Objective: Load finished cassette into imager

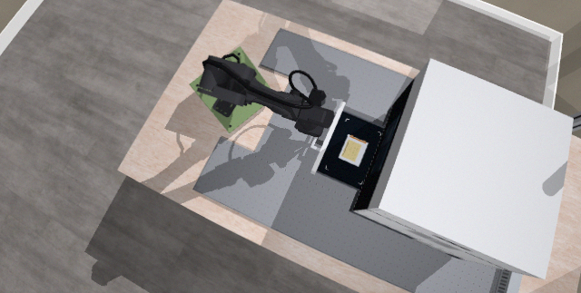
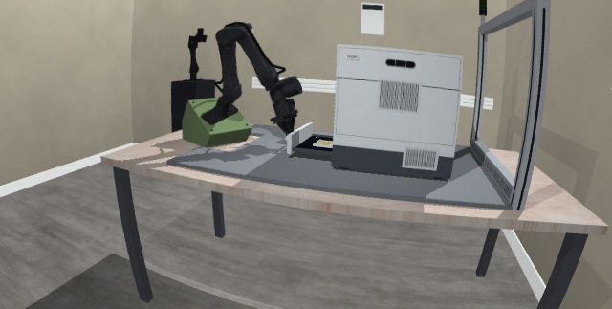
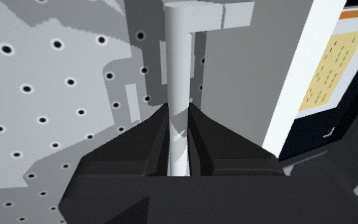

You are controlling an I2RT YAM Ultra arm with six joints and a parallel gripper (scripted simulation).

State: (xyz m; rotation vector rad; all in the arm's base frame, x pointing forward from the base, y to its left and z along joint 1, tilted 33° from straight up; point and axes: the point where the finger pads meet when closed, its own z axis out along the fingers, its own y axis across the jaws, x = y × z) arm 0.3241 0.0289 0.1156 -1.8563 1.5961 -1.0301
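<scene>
The gel imager IM (image 1: 467,166) is a white box on the table, also in the side view (image 2: 397,108). Its drawer is pulled out, showing dark glass (image 1: 351,152) with white corner marks. The finished cassette FINISHED (image 1: 353,150), white-framed with a yellow gel and an orange edge, lies on the glass inside the marks; it also shows in the wrist view (image 3: 332,65) and the side view (image 2: 323,143). My gripper (image 1: 316,141) is shut on the drawer's white handle bar (image 3: 177,100), in front of the white drawer front (image 1: 329,136).
The arm's green base (image 1: 227,89) stands at the table's left. Grey perforated mats (image 1: 272,193) cover the table around IM. A grey framed screen (image 2: 507,103) stands at the table's right end in the side view.
</scene>
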